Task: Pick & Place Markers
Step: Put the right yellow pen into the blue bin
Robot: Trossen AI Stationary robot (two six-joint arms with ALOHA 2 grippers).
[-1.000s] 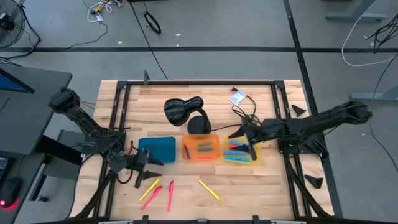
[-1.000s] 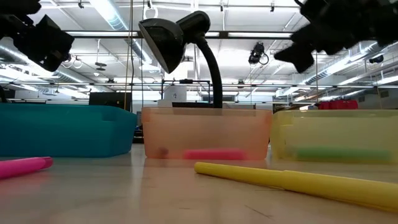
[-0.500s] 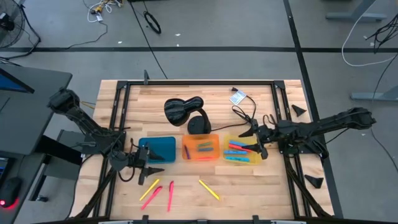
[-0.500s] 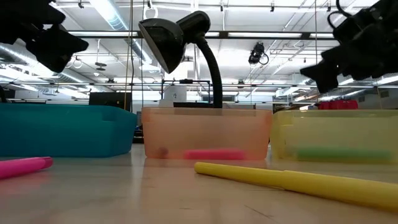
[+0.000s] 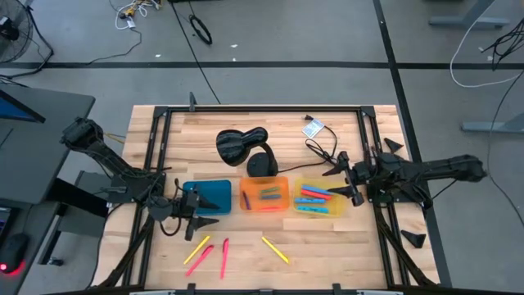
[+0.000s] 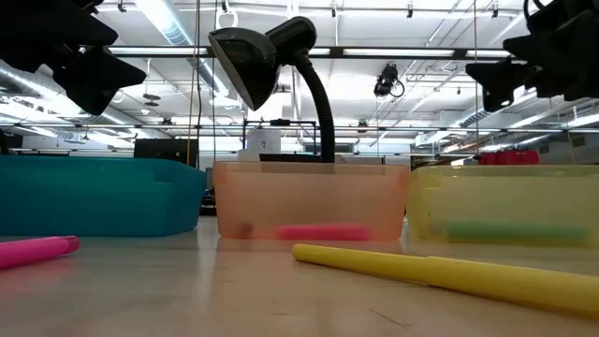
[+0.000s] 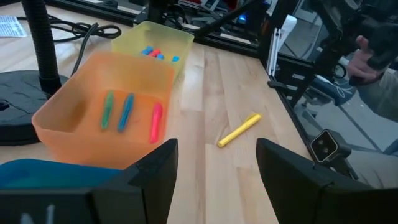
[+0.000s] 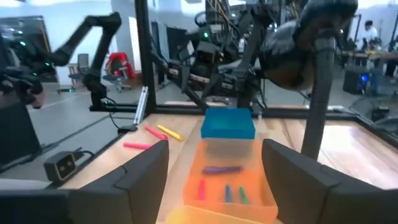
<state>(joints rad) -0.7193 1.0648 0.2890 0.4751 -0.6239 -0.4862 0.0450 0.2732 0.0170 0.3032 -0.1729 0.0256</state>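
The left gripper (image 5: 199, 221) hovers with its fingers apart and nothing between them, at the front edge of the blue tray (image 5: 206, 197). Just ahead of it, toward the table's front edge, lie three loose markers: a yellow marker (image 5: 196, 250) and a pink marker (image 5: 202, 259) side by side, and a second pink marker (image 5: 224, 256) just beyond them. A second yellow marker (image 5: 275, 250) lies farther off, in front of the orange tray (image 5: 264, 195) — in the left wrist view it shows on bare wood past the open fingers.

The orange tray, next to the blue one on the side away from the left gripper, holds a green marker (image 7: 108, 110), a blue marker (image 7: 126, 111) and a pink marker (image 7: 155, 121), plus a purple marker (image 8: 221, 168).

The right gripper (image 5: 342, 180) hangs empty with its fingers spread, just past the outer end of the yellow tray (image 5: 318, 197), which holds several blue and red markers (image 5: 312, 197). A black desk lamp (image 5: 243, 147) stands behind the trays.
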